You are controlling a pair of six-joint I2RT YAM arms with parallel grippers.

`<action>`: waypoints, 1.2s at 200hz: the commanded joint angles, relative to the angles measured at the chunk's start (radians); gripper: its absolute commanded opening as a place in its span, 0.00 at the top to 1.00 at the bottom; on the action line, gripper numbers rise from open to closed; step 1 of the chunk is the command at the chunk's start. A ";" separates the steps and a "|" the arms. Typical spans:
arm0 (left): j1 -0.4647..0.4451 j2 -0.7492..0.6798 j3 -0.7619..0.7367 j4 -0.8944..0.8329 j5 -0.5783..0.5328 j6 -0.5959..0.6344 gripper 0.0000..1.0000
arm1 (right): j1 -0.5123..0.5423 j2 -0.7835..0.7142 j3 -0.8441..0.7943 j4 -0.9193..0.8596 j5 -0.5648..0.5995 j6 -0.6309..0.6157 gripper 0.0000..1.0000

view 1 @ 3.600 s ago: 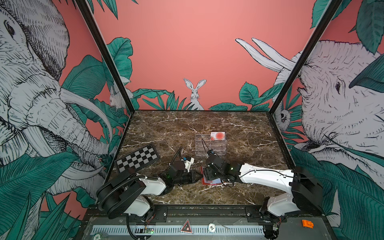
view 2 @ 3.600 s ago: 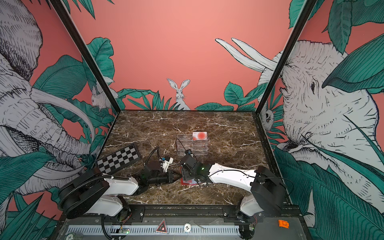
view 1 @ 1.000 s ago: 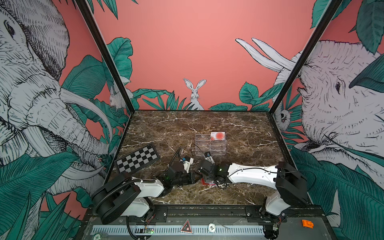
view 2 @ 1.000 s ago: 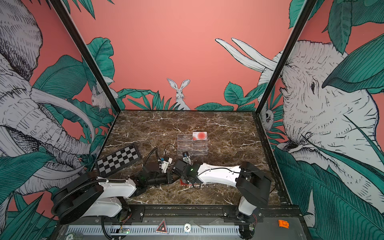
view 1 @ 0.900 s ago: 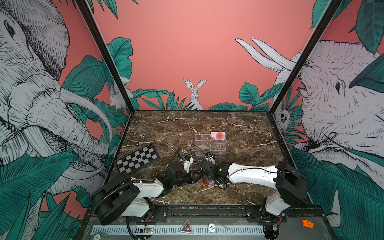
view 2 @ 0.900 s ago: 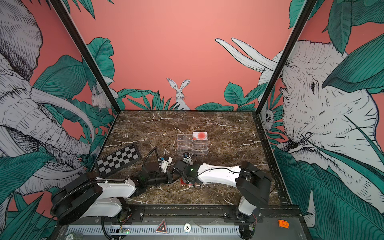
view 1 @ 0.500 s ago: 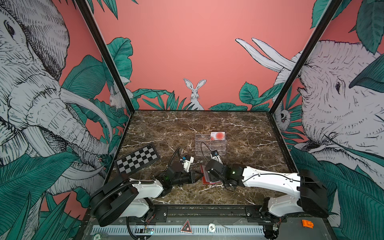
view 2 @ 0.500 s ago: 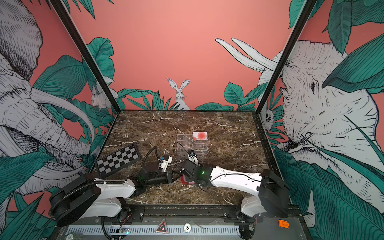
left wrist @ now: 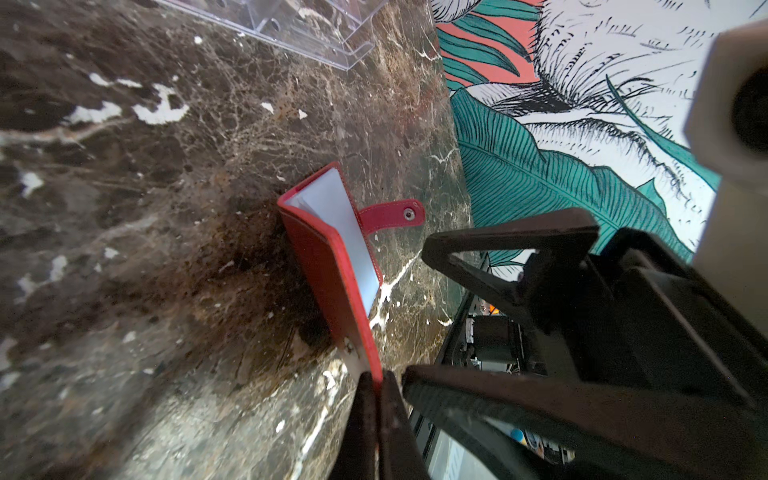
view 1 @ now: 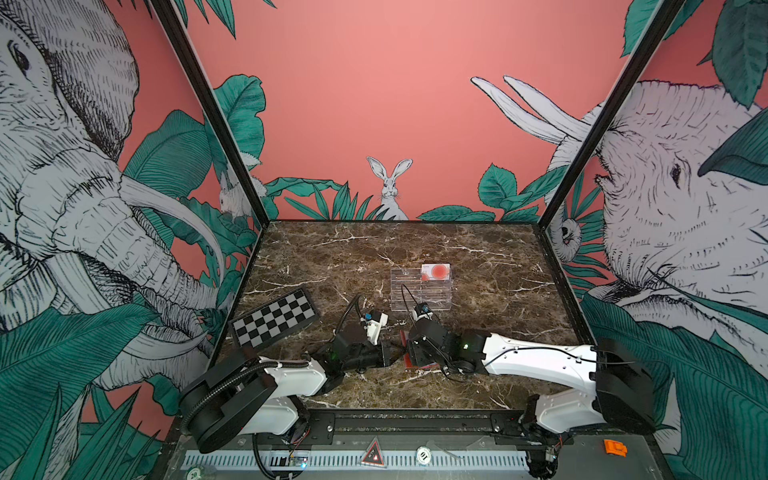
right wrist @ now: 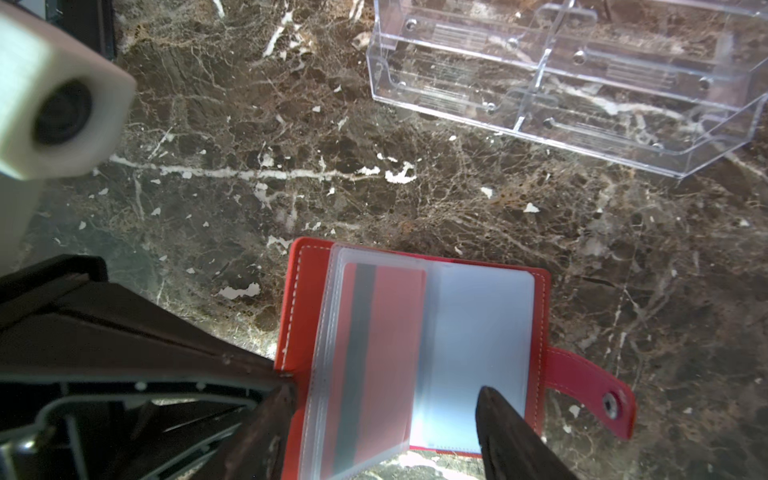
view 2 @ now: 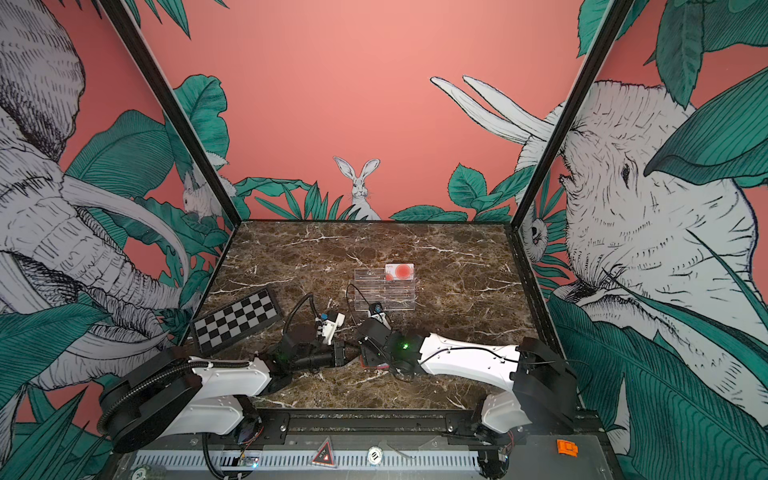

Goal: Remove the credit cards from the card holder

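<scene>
The red card holder lies open on the marble near the front, partly under my right gripper in both top views. Its clear sleeves show a red card with a grey stripe and a pale blue card. My left gripper is shut on the edge of the holder's left cover, holding it tilted up. My right gripper hovers open just above the sleeves, one finger at each side. A white card with a red circle stands in the clear stand.
The clear acrylic tiered stand sits just behind the holder. A black-and-white chequered board lies at the left. The holder's snap tab sticks out to the right. The left wrist camera is close beside my right gripper.
The right arm's elbow has swung in and back out to the right, and its gripper is nearly back where it was over the holder. The left gripper has kept its grip on the cover.
</scene>
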 commanded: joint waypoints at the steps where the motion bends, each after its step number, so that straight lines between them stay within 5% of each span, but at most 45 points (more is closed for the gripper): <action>1: -0.003 -0.023 -0.007 0.024 -0.005 0.011 1.00 | -0.001 0.004 0.008 0.003 0.003 0.007 0.30; 240: -0.004 -0.013 -0.001 0.035 0.001 0.014 1.00 | -0.007 0.069 -0.001 -0.006 0.016 0.034 0.31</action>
